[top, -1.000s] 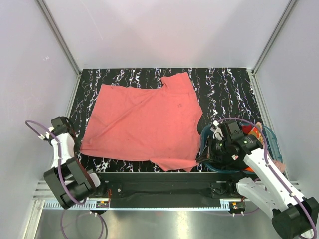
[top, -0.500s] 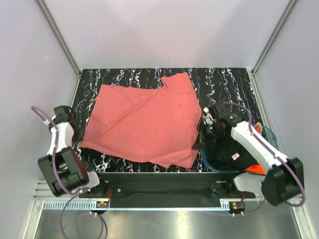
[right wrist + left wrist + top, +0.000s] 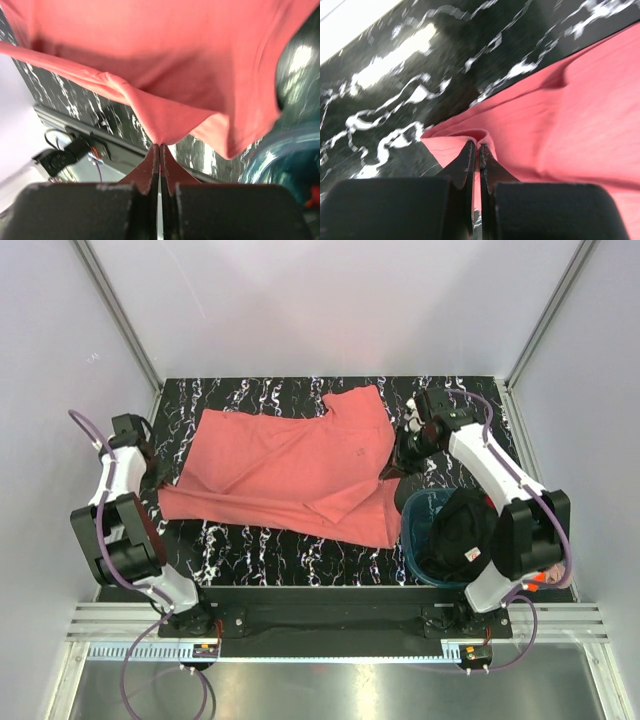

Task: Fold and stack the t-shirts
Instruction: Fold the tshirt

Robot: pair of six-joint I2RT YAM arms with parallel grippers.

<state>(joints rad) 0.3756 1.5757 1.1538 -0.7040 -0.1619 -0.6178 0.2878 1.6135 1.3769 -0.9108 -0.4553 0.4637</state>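
Observation:
A large salmon-red t-shirt [image 3: 285, 470] lies across the black marbled table [image 3: 250, 545], its front part lifted and doubled back. My left gripper [image 3: 152, 473] is shut on the shirt's left edge; in the left wrist view the fingertips [image 3: 478, 148] pinch a fold of the salmon fabric [image 3: 570, 115]. My right gripper [image 3: 396, 467] is shut on the right edge, and the cloth [image 3: 175, 60] hangs stretched from its tips [image 3: 160, 146]. A black t-shirt [image 3: 462, 525] with a small red mark [image 3: 472, 555] sits in the basket.
A round teal basket [image 3: 409, 540] stands at the front right of the table; its rim [image 3: 280, 165] also shows in the right wrist view. White walls with metal posts enclose the table on three sides. The black base rail [image 3: 320, 605] runs along the front edge.
Both grippers have moved away from the front edge toward the back, still pinching the salmon-red shirt. Its front hem has been drawn back over the shirt, baring more table in front.

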